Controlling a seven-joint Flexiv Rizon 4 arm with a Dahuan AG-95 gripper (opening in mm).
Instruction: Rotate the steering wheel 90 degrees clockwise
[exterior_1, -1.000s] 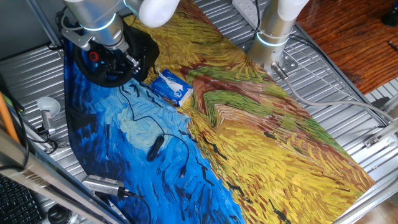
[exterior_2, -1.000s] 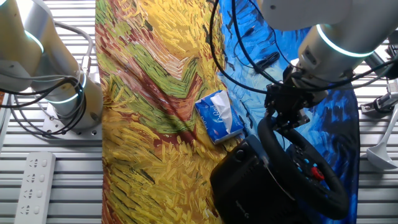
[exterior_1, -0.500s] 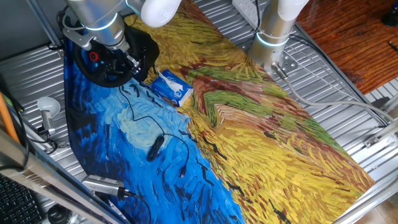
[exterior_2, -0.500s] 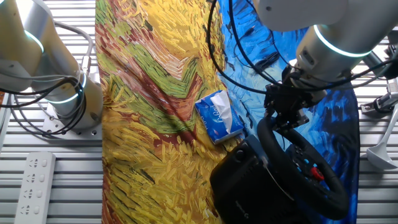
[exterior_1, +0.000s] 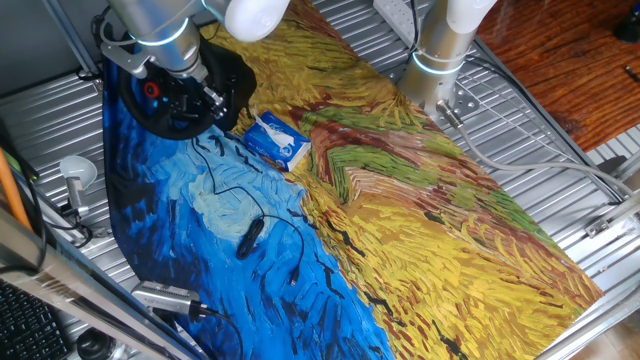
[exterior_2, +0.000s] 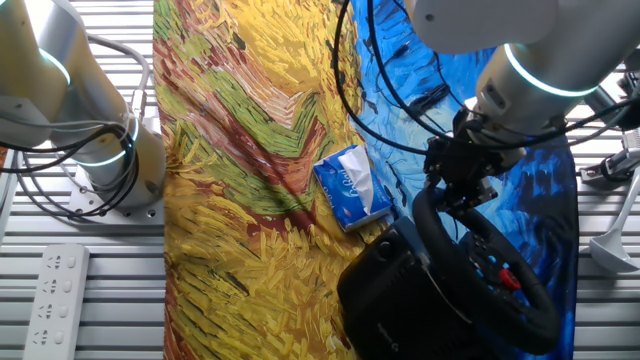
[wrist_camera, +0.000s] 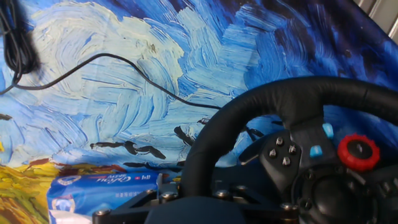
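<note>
The black steering wheel (exterior_1: 137, 112) stands on its black base at the far left end of the painted cloth; it also shows in the other fixed view (exterior_2: 520, 300). In the hand view its thick rim (wrist_camera: 298, 99) arcs over the hub, which carries small buttons and a red round knob (wrist_camera: 358, 152). My gripper (exterior_2: 455, 195) sits at the rim's upper left part. In the hand view the rim curves down towards my jaws (wrist_camera: 193, 193). The fingertips themselves are hidden behind the rim.
A small blue-white box (exterior_1: 277, 140) lies on the cloth just beside the wheel's base (exterior_2: 352, 186). A black cable with a small dark device (exterior_1: 250, 235) trails over the blue part of the cloth. A second arm's base (exterior_2: 100, 150) stands at the table's side, and a power strip (exterior_2: 55, 300) lies near it.
Almost nothing differs; the arm and the wheel stand nearly as they did a second ago, with only a very slight shift of the wrist.
</note>
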